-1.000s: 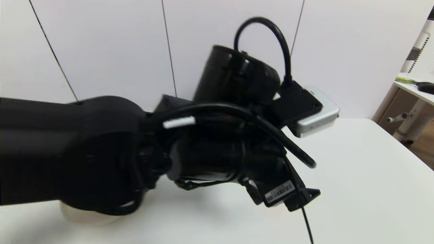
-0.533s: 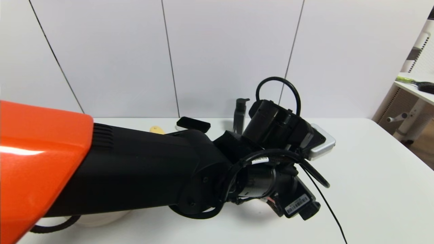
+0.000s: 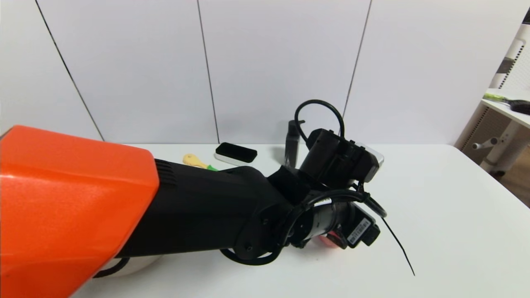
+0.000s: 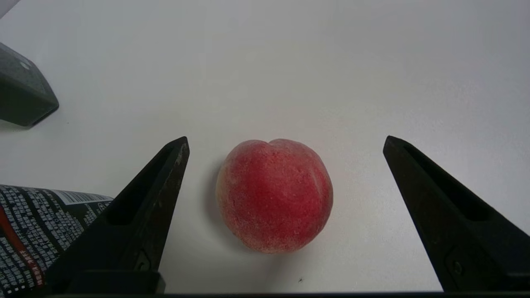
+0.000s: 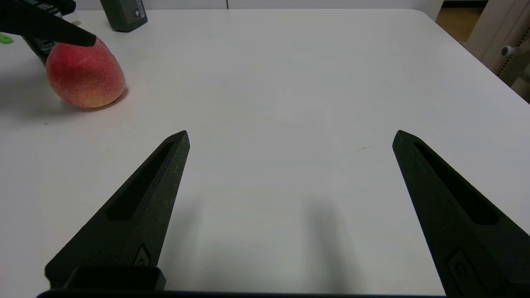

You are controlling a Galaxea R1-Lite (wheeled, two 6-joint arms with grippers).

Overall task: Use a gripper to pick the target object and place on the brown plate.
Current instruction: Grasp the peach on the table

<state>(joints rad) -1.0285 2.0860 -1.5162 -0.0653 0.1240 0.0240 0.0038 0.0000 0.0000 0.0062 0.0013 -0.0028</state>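
Note:
The peach (image 4: pixel 274 194), round and red-pink, sits on the white table. My left gripper (image 4: pixel 285 140) is open, with one black jaw on each side of the peach and a gap on both sides. In the head view the left arm's wrist (image 3: pixel 331 215) covers the peach except a red sliver (image 3: pixel 331 241). A pale sliver of the brown plate (image 3: pixel 140 261) shows under the left arm at the front left. My right gripper (image 5: pixel 291 133) is open and empty over bare table; from there the peach (image 5: pixel 85 74) lies far off, with a left finger (image 5: pixel 49 31) over it.
A black printed tube (image 4: pixel 33 231) lies beside one left jaw. A dark grey block (image 4: pixel 20 91) sits farther off. At the table's back stand a black bottle (image 3: pixel 292 140), a black-and-white device (image 3: pixel 237 152) and a yellow-green item (image 3: pixel 196 161). A side desk (image 3: pixel 509 105) stands at right.
The left arm has reached forward and down, so its orange section now fills the left of the head view. Its wrist has dropped lower over the peach.

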